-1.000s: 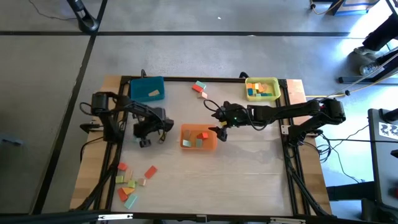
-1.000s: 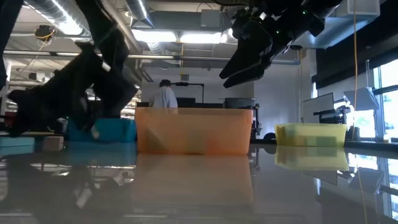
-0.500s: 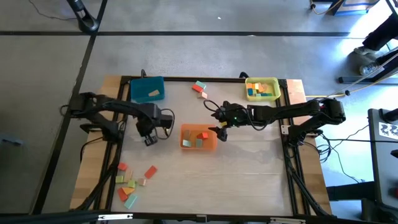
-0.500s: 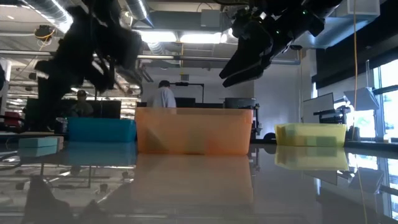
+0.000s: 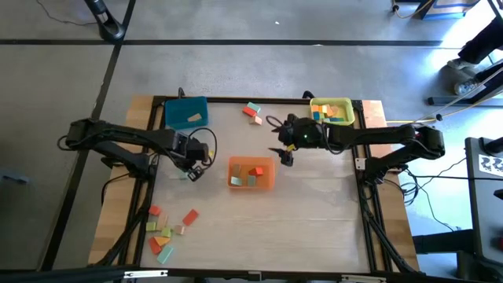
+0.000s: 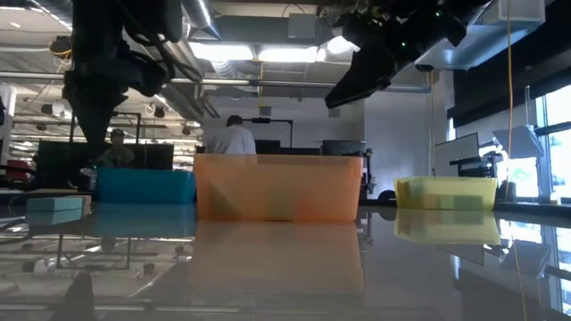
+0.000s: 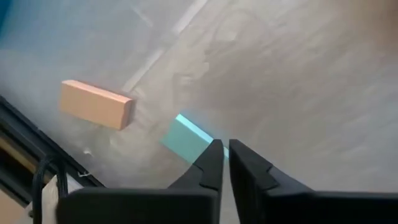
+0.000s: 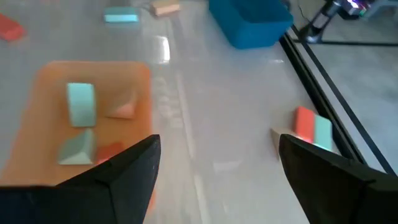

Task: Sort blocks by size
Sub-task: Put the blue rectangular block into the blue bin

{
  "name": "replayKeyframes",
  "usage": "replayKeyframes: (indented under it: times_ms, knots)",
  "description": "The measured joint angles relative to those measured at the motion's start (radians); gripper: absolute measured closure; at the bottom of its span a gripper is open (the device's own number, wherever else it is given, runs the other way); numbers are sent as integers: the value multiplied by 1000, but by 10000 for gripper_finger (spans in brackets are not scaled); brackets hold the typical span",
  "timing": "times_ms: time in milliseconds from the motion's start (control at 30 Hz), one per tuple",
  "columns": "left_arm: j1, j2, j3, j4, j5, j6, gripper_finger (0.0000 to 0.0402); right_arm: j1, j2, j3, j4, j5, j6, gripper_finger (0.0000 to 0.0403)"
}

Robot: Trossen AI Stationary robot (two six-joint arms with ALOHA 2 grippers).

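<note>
- Fingers of the left gripper [image 7: 225, 163] stand nearly together over bare tabletop, holding nothing; a light blue block [image 7: 186, 138] lies just beyond their tips, a tan block [image 7: 96, 104] nearby.
- Right gripper [image 5: 284, 151], jaws wide and empty, hangs beside the orange tray [image 5: 269, 182].
- Three trays; the blue tray [image 5: 174, 108] and yellow tray [image 5: 314, 102] sit along the far edge.
- Loose blocks [image 5: 167, 232] cluster at the near left corner.

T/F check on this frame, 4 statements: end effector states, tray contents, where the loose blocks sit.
1. The left end effector is shut, holding nothing. True; a light blue block lies on the table beyond it.
2. The right end effector is shut on a block. False; it is open and empty.
3. The orange tray is empty. False; it holds several blocks.
4. A cluster of loose blocks lies at the table's near left. True.
</note>
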Motion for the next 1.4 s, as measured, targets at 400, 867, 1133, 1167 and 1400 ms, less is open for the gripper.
replayKeyframes:
  times_ms: [400, 867, 1133, 1167, 1400]
  knots:
    - [9, 0, -1, -72, -5, -286, 196, -38, 4, -1, -50, -4, 0, 77]
    - [-78, 68, -45, -42, -86, -593, 168, -38, 5, -1, -24, -48, -107, 77]
    - [-109, 64, -238, 149, -57, -692, 168, -38, 5, -1, -21, -96, -155, 77]
    - [-109, 64, -253, 172, -60, -708, 168, -38, 5, -1, -16, -106, -157, 77]
    - [-108, 57, -339, 332, -53, -695, 169, -38, 5, -1, -14, -116, -171, 77]
